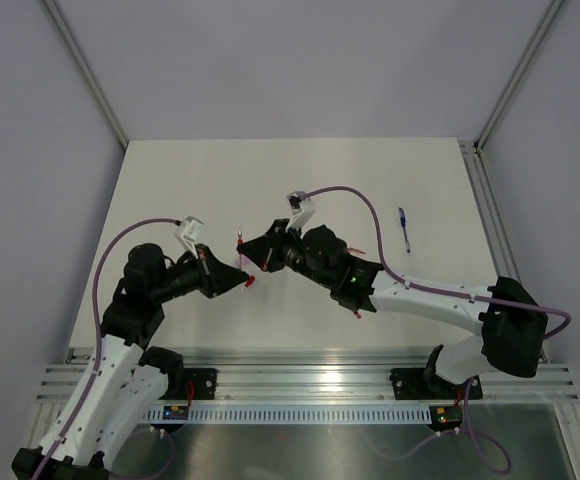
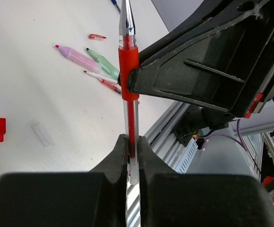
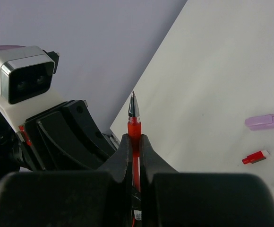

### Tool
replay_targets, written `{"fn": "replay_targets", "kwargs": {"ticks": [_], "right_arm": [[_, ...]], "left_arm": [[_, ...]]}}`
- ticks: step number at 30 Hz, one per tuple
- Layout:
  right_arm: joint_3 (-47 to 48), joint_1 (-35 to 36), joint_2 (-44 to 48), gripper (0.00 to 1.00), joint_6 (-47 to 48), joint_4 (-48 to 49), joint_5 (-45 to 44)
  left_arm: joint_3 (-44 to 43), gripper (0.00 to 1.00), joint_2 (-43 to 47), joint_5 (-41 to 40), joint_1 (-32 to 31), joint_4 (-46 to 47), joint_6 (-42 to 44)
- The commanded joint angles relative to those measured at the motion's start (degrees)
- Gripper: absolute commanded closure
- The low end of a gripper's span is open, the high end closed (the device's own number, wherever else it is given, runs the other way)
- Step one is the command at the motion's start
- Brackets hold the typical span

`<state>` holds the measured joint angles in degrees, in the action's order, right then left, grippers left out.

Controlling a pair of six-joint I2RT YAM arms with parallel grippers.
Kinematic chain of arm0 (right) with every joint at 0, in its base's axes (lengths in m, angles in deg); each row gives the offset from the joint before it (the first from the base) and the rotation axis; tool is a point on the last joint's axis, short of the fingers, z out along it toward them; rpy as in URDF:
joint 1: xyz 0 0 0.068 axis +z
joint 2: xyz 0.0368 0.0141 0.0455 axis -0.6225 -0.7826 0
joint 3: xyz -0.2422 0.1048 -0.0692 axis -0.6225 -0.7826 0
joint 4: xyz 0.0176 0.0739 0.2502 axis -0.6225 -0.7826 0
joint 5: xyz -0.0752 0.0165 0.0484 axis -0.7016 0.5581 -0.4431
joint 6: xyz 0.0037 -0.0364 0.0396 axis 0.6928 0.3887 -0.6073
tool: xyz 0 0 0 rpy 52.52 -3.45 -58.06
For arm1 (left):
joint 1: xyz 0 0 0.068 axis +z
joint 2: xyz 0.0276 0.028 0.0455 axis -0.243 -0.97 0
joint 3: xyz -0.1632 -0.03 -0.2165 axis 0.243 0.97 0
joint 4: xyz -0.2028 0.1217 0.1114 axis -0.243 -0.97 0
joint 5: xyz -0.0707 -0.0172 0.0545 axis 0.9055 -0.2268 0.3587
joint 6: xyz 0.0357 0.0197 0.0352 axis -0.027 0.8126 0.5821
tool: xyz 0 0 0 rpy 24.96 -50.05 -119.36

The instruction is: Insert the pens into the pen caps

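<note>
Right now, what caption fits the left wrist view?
Left fingers clamp the red pen; loose pens and red cap lie beyond.

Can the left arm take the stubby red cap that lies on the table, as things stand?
Probably not yet. The left gripper is shut on the red pen, which the right gripper also holds, so it has no free jaws. The stubby red cap lies uncovered on the table.
</note>
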<state>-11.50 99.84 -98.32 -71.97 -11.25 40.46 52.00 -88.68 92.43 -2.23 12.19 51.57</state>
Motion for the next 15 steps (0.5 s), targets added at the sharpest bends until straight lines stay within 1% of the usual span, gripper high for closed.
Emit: {"fn": "replay_targets", "kwargs": {"ticks": [1,2,3,4,5,6,7,9,10,12,13,14,15], "right_arm": [[-0.8,0.7,1.9,0.95,-0.2,1.2,-1.5],[-1.0,0.6,2.3,0.90,0.0,0.8,-1.6],[-1.1,0.6,3.1,0.76,1.1,0.3,-1.6],[-0.8,0.6,3.6,0.68,1.9,-2.1,-1.4],[-0.4,0.5,4.2,0.63,2.9,-4.2,-1.4],[0.7,0.5,5.7,0.59,5.3,-6.5,-1.8],[0.8,0.4,6.6,0.55,6.5,-10.9,-2.2],[0.1,-0.8,10.1,0.55,10.0,-14.8,-2.6],[-0.4,-1.8,11.2,0.57,10.9,-18.0,-1.2],[-2.3,-5.1,13.9,0.61,11.8,-21.5,0.7],[-2.8,-10.1,14.5,0.66,12.3,-26.2,4.5],[-2.9,-12.8,14.7,0.68,12.7,-28.7,6.2],[-2.5,-15.2,14.2,0.70,14.8,-34.2,6.5]], "left_arm": [[-1.5,1.00,1.6,0.7,-0.4,2.5,1.8],[-1.8,1.00,1.8,0.3,-0.4,2.3,2.2],[-2.1,1.00,1.9,-0.1,-0.4,1.6,2.9],[-2.3,1.00,1.9,-0.5,-0.3,1.0,3.2],[-2.4,1.00,2.0,-0.8,-0.3,0.7,3.4],[-2.4,1.00,2.4,-1.2,-0.3,-0.2,3.8],[-2.4,1.00,3.3,-2.2,-0.3,-0.8,4.0],[-2.8,1.00,4.0,-3.3,-0.3,-2.5,5.3],[-3.2,1.00,4.5,-4.4,-0.3,-3.3,5.7],[-3.6,1.00,5.1,-5.2,-0.3,-4.6,6.6],[-3.6,1.00,5.5,-5.7,-0.3,-5.0,6.8],[-3.6,1.00,6.2,-5.9,-0.3,-5.2,6.9],[-3.8,1.00,6.6,-6.1,-0.4,-5.9,7.4]]}}
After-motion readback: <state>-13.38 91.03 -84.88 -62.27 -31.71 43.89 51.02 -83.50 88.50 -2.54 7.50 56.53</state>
